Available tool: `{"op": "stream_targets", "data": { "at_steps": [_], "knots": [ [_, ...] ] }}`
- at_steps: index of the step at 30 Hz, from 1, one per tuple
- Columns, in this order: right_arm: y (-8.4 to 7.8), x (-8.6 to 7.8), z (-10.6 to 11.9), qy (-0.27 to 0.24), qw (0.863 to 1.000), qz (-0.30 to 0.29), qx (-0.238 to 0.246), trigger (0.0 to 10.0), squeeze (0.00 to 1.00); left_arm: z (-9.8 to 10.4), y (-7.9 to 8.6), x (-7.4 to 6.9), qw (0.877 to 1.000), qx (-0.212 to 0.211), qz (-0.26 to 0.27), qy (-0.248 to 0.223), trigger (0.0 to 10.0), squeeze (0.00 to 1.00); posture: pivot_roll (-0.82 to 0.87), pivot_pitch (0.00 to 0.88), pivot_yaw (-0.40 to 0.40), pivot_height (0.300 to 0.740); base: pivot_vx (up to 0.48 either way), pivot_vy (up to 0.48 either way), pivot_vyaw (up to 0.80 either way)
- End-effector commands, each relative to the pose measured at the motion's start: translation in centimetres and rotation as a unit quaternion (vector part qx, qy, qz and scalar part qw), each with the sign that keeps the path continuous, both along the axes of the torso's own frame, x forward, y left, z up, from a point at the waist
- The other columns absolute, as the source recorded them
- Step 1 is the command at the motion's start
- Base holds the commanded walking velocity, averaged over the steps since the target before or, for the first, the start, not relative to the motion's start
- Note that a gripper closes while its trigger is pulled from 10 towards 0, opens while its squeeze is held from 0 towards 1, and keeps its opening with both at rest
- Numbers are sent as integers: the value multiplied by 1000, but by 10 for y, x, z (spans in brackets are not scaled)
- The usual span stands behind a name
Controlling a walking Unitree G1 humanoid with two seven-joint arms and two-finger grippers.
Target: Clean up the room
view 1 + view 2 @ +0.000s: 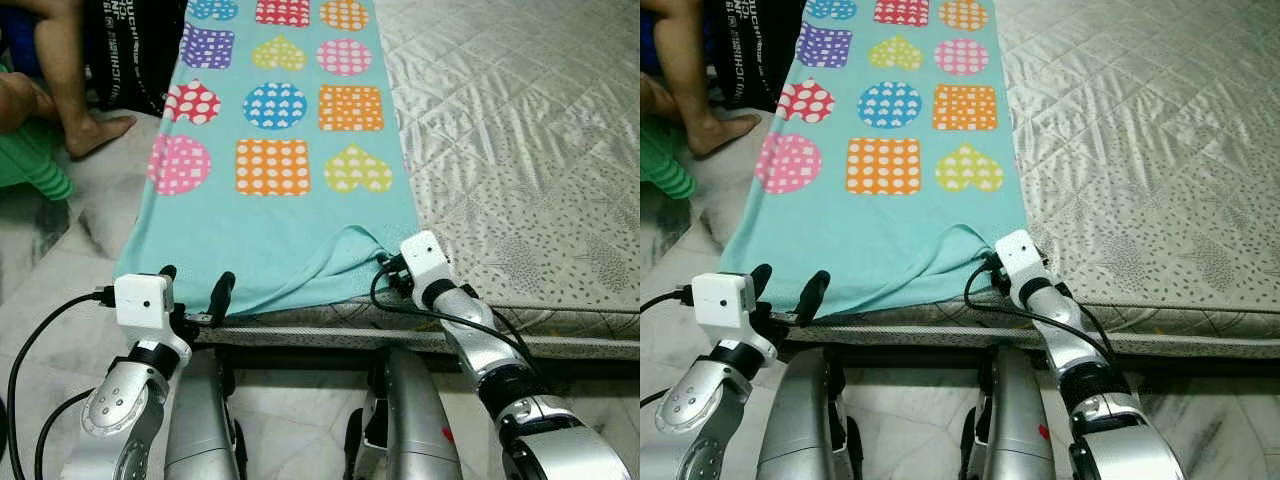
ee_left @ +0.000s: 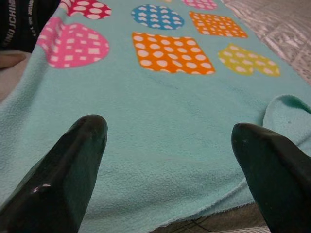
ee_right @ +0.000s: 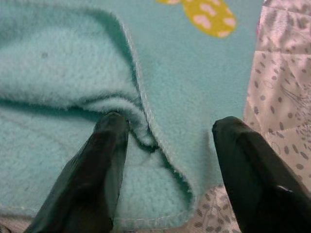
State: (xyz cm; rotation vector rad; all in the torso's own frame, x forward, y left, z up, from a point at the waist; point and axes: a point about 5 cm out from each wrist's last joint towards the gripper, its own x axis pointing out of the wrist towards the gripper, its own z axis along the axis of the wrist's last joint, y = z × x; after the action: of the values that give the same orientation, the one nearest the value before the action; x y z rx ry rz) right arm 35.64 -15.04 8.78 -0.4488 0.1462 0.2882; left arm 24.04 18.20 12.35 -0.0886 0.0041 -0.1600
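Person [image 1: 60,75]: far left, bare legs and a foot on the floor beside the blanket's far edge; dark garment [image 1: 135,50] hangs next to them; something green [image 1: 30,160] below.

Floor [image 1: 60,250]: pale marble, left of the mattress.

Left gripper [image 1: 195,295]: at the blanket's near left corner; fingers [image 2: 73,165] spread wide, hovering over the hem, nothing between them; whether the tips touch the fleece cannot be told.

Blanket [image 1: 280,230]: teal fleece with dotted hearts, squares and circles; lies flat along the left side of the mattress, its left edge hanging over toward the floor; near hem at the mattress's front edge; near right corner turned over on itself in a fold [image 1: 350,245].

Right gripper [image 3: 167,141]: at that turned corner; fingers [image 3: 104,160] spread, one tip against the fold, the other over the flat fleece next to the bare mattress; not closed on anything.

Mattress [image 1: 520,150]: grey quilted, bare on the right.

Risks, as judgement:
- right fingers closing may catch only the top layer of the fold; the corner would slide out when lifted;
- they may also pinch the quilted cover beneath, dragging it with the blanket;
- left fingers sit near the very hem; a shallow bite could slip off soft fleece;
- uneven grips would skew any fold or pull;
- the person's foot is near the far edge; a hard tug could drag the blanket against it.
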Motion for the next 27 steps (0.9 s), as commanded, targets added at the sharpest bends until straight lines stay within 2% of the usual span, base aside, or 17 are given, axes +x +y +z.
{"op": "stream_targets", "data": {
  "at_steps": [1, 2, 3, 7, 9, 11, 12, 20, 22, 23, 24, 27],
  "knots": [
    [-4, -1, -6, 13, 1000, -12, -16, 0, 0, -5, 2, -3, 1000, 5, 4, 9, 10000, 0, 192, 270, -66, 545, 0, 0, 0],
    [-5, -1, -6, 15, 1000, -15, -21, 0, 0, -5, 2, -3, 1000, 5, 5, 9, 10000, 0, 192, 270, -66, 545, 0, 0, 0],
    [-6, 0, -7, 18, 999, -20, -25, 1333, 0, -5, 2, -3, 1000, 5, 5, 9, 10000, 0, 192, 270, -66, 545, 0, 0, 0],
    [-9, 1, -7, 25, 998, -33, -36, 1294, 0, -5, 1, -2, 1000, 5, 5, 8, 10000, 0, 191, 269, -67, 545, 0, 0, 0],
    [-9, 2, -8, 26, 998, -33, -48, 2667, 0, -5, 1, -2, 1000, 5, 5, 7, 10000, 0, 191, 270, -67, 545, 0, 0, 0],
    [-8, 2, -8, 26, 998, -32, -54, 2745, 0, -5, 0, -2, 1000, 4, 4, 6, 10000, 0, 191, 270, -67, 545, 0, 0, 0],
    [-8, 2, -8, 24, 998, -27, -60, 3176, 0, -5, 1, -1, 1000, 5, 5, 6, 10000, 0, 191, 270, -67, 545, 0, 0, 0],
    [-8, -1, -10, 18, 997, -11, -79, 2902, 0, -4, 1, -2, 1000, 5, 7, 6, 10000, 0, 192, 272, -68, 545, 0, 0, 0],
    [-10, -2, -10, 13, 997, -8, -81, 2549, 0, -5, 1, -2, 1000, 5, 7, 6, 10000, 0, 190, 273, -68, 545, 0, 0, 0],
    [-11, -2, -9, 9, 997, -9, -80, 2000, 0, -5, 1, -2, 1000, 5, 7, 6, 10000, 0, 190, 273, -68, 545, 0, 0, 0],
    [-15, -2, -8, 4, 997, -12, -79, 941, 0, -5, 1, -2, 1000, 4, 8, 5, 10000, 0, 190, 273, -68, 545, 0, 0, 0],
    [-19, -3, -7, 3, 997, -19, -72, 941, 0, -5, 1, -2, 1000, 4, 8, 5, 10000, 0, 190, 273, -68, 545, 0, 0, 0]
  ]
}}
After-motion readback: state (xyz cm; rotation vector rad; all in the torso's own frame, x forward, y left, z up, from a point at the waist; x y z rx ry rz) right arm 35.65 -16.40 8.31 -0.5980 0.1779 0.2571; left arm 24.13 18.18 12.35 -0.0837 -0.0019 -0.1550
